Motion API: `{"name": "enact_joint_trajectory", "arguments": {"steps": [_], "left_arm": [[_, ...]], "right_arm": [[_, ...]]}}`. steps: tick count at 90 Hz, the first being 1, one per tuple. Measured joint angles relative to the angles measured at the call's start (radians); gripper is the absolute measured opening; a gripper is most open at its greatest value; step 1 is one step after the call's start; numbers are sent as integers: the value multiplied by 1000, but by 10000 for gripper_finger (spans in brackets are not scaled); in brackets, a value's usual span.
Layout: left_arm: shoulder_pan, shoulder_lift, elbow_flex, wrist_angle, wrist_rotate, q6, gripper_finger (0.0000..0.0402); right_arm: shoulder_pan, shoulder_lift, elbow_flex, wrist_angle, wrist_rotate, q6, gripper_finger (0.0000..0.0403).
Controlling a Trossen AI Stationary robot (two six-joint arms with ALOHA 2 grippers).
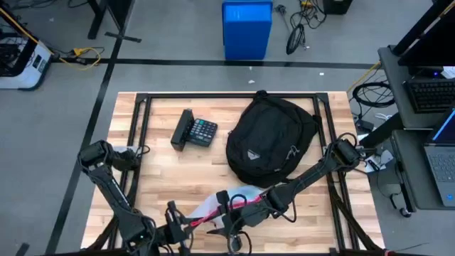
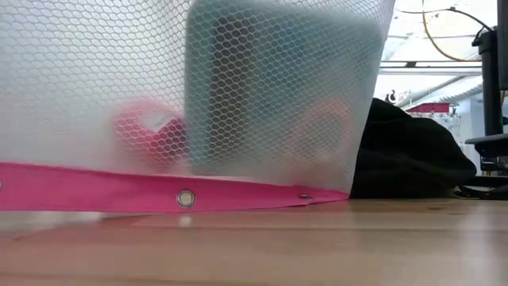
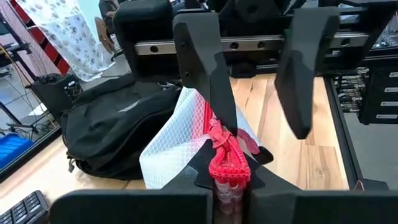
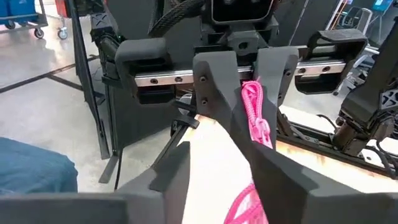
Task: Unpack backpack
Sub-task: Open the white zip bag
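The black backpack [image 1: 270, 139] lies flat on the wooden table, right of centre, and no gripper touches it. Near the front edge stands a white mesh pouch [image 1: 226, 198] with a pink zipper band [image 2: 119, 193] that rests on the table; it holds a teal thing [image 2: 278, 87] and red things [image 2: 151, 131]. My left gripper [image 3: 228, 180] is shut on the pouch's pink zipper. My right gripper [image 3: 258, 127] faces it from the pouch's other side, open, with the pouch [image 4: 211, 165] at its fingers. My left gripper pinches the pink zipper's free end [image 3: 225, 167] between its two fingers, coming almost level from the table's left. The zipper strip runs from the fingers to the pouch's lower edge. My right gripper has one finger [image 3: 214, 93] beside the zipper; whether it touches, I cannot tell.
A black calculator [image 1: 195, 131] lies left of the backpack. A black metal frame [image 1: 142, 135] runs round the table's edges. Bare wood [image 1: 170, 178] lies between the calculator and the pouch. A blue bin [image 1: 247, 28] stands on the floor beyond the far edge.
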Motion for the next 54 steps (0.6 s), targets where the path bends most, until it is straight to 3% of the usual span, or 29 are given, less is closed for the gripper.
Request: {"name": "enact_joint_trajectory", "arguments": {"steps": [18, 35, 54], "left_arm": [[0, 0, 0, 2, 2, -2, 0], [-6, 0, 1, 1, 46, 3, 0], [-8, 0, 1, -2, 47, 4, 0]], "right_arm": [[10, -23, -2, -18, 28, -21, 174], [5, -39, -2, -60, 181, -15, 172], [-9, -39, -2, -85, 76, 70, 172]]}}
